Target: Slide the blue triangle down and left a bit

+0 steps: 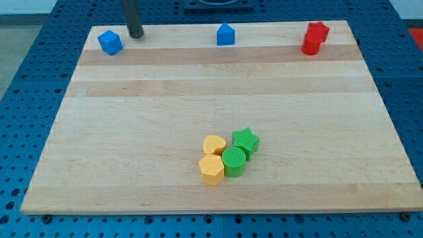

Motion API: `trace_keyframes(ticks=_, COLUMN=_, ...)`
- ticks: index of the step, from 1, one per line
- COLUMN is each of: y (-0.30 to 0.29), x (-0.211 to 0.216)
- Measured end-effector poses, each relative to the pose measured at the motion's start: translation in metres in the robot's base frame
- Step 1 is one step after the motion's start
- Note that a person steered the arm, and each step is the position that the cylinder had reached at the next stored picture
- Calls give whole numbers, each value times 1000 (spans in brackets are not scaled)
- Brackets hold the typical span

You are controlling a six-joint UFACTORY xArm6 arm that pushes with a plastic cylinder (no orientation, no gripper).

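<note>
The blue triangle [225,34] stands near the board's top edge, about mid-width. My tip [136,35] rests on the board near the top left, well to the left of the triangle and apart from it. A blue cube [110,42] sits just left of the tip, not touching it.
Two red blocks [315,38], one a star, touch each other at the top right. Low in the middle a cluster holds a yellow heart [213,144], a yellow hexagon [211,170], a green cylinder [233,162] and a green star [246,139]. The wooden board [99,132] lies on a blue perforated table.
</note>
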State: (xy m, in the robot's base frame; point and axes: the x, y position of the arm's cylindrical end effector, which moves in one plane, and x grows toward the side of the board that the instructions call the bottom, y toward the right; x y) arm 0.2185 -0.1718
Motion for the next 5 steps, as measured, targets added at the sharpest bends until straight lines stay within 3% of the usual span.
trace_keyframes(ticks=5, y=159, x=-23)
